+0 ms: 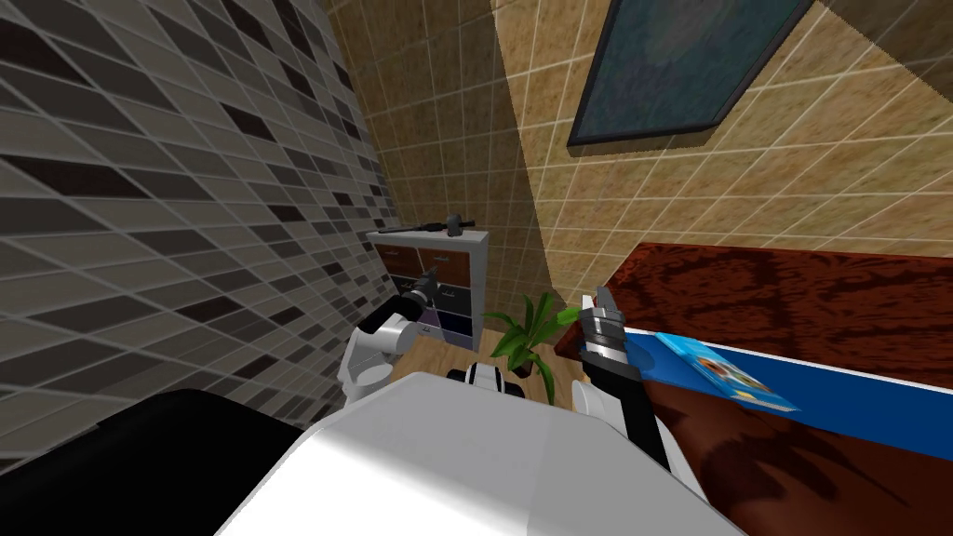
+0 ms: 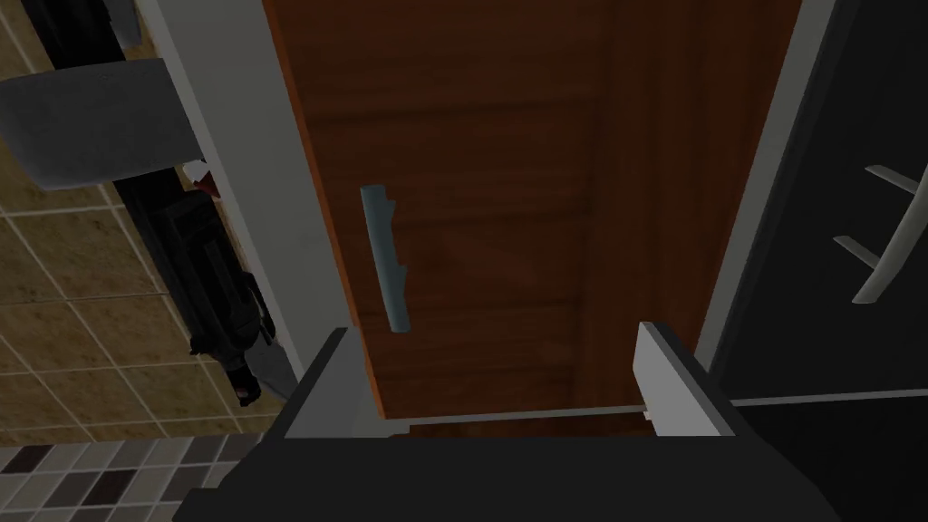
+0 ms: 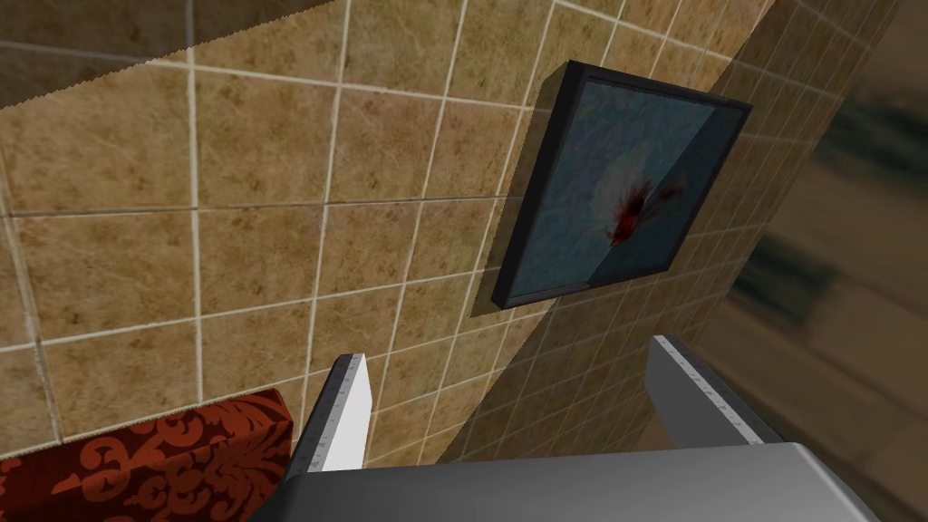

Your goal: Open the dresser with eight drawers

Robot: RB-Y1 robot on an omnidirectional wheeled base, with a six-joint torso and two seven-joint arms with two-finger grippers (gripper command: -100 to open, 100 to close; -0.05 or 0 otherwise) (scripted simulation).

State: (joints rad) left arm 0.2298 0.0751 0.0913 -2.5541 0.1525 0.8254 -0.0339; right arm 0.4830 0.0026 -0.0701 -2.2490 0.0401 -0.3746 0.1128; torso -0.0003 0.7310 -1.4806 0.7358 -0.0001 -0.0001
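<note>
The dresser (image 1: 437, 279), white-framed with brown and dark drawer fronts, stands in the corner ahead. My left arm reaches out to it, and my left gripper (image 1: 429, 279) is at an upper drawer. In the left wrist view a brown drawer front (image 2: 507, 181) lies close before the gripper (image 2: 503, 372), which is open with nothing between its fingers. The drawer's grey bar handle (image 2: 385, 258) sits just beyond one fingertip (image 2: 340, 362), apart from it. My right gripper (image 1: 600, 312) hangs open beside the bed, fingers (image 3: 340, 408) empty.
A dark drawer with a pale curved handle (image 2: 884, 236) adjoins the brown one. A dark object (image 1: 454, 223) lies on the dresser top. A potted plant (image 1: 530, 340) stands on the floor between dresser and bed (image 1: 791, 298). A tiled wall is close at the left.
</note>
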